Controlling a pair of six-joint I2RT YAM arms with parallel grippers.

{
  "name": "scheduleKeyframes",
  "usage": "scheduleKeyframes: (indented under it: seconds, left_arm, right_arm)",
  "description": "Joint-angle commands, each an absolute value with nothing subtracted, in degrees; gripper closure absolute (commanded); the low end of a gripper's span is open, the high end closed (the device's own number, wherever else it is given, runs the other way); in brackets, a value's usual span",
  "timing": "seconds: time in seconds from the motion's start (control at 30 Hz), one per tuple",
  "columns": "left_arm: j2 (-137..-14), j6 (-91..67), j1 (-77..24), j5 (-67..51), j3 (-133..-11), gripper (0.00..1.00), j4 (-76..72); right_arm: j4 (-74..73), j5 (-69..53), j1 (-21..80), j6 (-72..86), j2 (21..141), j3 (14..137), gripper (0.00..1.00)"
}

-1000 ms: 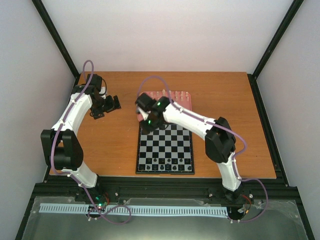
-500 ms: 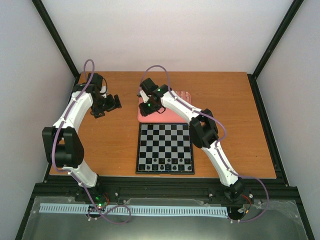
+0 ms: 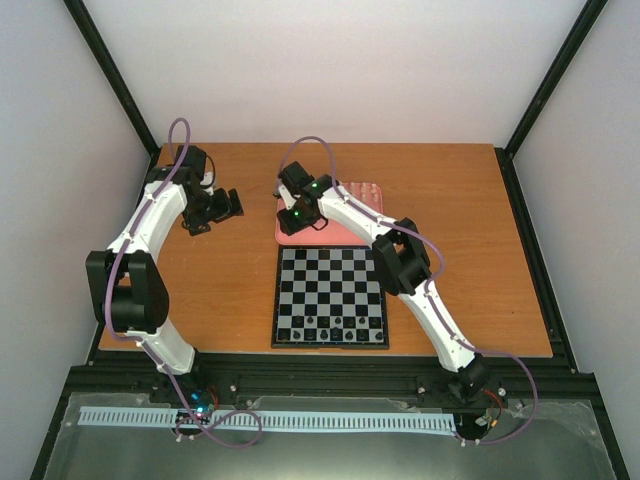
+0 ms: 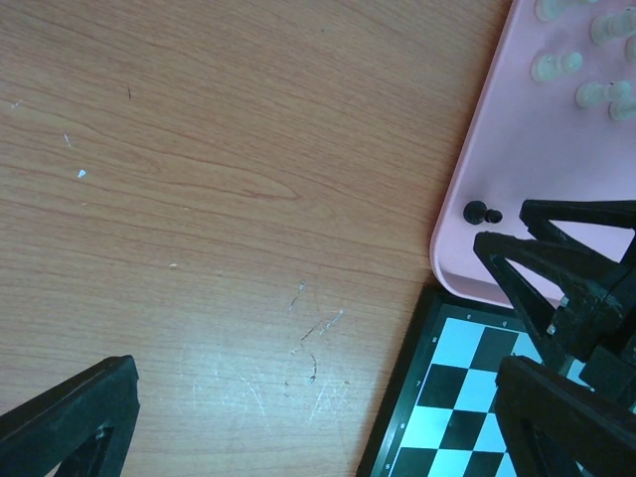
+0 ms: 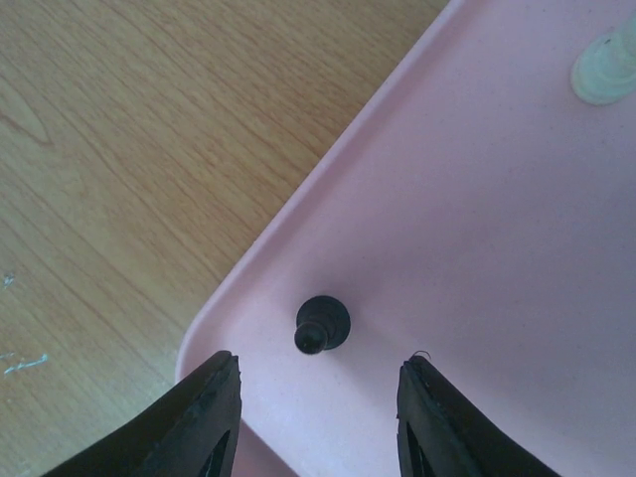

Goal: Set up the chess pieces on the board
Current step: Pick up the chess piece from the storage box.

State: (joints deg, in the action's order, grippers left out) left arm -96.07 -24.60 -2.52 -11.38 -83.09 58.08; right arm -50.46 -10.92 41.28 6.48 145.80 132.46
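The black pawn [image 5: 322,323] sits in the corner of the pink tray [image 5: 477,248], close to its curved rim, and it is small and stands upright. If the fingers close off-centre, one pad could likely nudge it first and send it rolling along the rim or squirting out. A low descent could catch the tray wall and shift the tray against the board [image 3: 330,295], which lies just beside it with dark pieces along its near rows. The right hand [image 5: 318,376] hovers released, fingers moderately apart on either side of the pawn, touching nothing. The left hand [image 3: 218,208] hangs wide open over the tabletop [image 5: 129,129], empty.
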Motion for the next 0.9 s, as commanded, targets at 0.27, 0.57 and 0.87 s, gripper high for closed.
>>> scheduleKeyframes:
  seconds: [0.27,0.57,0.87]
  left_arm:
    - [-97.2,-23.9,-2.7,-11.0,-85.8,0.0,59.1]
    - [-97.7,-23.9,-2.7,-11.4,-85.9,0.0,58.9]
    - [-97.8,-23.8,-2.8,-11.6,-85.9,0.0,58.9]
  right_arm:
    - [-48.9,-10.5,41.1,7.2,149.6,138.5,0.63]
    - [-49.1,-10.5,41.0,7.5,150.4,138.6,0.67]
    - [-49.2,-10.5,40.9,8.0,151.6,140.0,0.72]
